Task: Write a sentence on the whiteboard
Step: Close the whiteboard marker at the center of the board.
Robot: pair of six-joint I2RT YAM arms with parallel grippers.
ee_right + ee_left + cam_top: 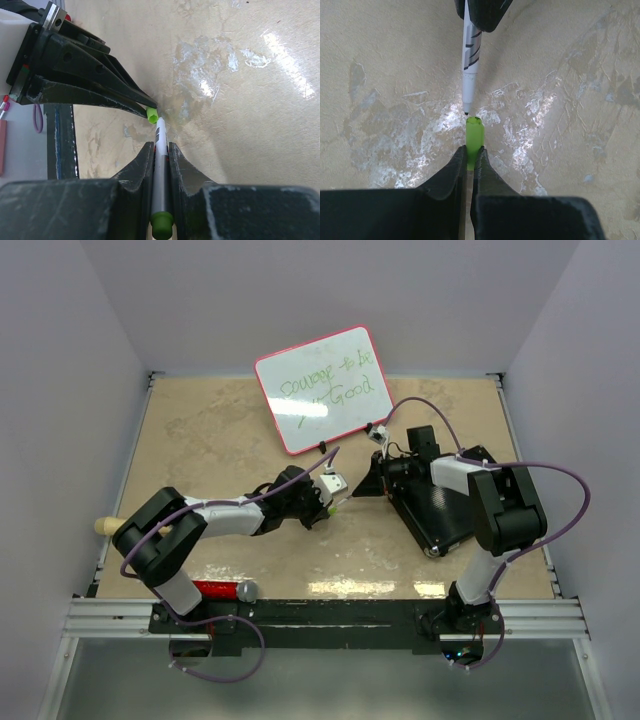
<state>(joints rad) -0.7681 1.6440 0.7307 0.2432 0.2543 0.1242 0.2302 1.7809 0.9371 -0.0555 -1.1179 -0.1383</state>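
Observation:
The whiteboard (322, 390), white with a red rim, stands tilted at the back of the table and carries green handwriting. My left gripper (471, 150) is shut on a green marker cap (475, 134), whose open mouth faces away from the fingers. My right gripper (160, 146) is shut on the white-and-grey marker (159, 172). The marker (469, 65) has its tip almost at the cap's mouth, slightly to one side. Both grippers meet mid-table in front of the board, left gripper (338, 500) facing right gripper (364, 487).
A black rectangular pad (440, 512) lies under the right arm. A red cylinder (215, 590) rests by the left arm's base, and a wooden peg (104, 526) sits at the table's left edge. Walls enclose the table on three sides.

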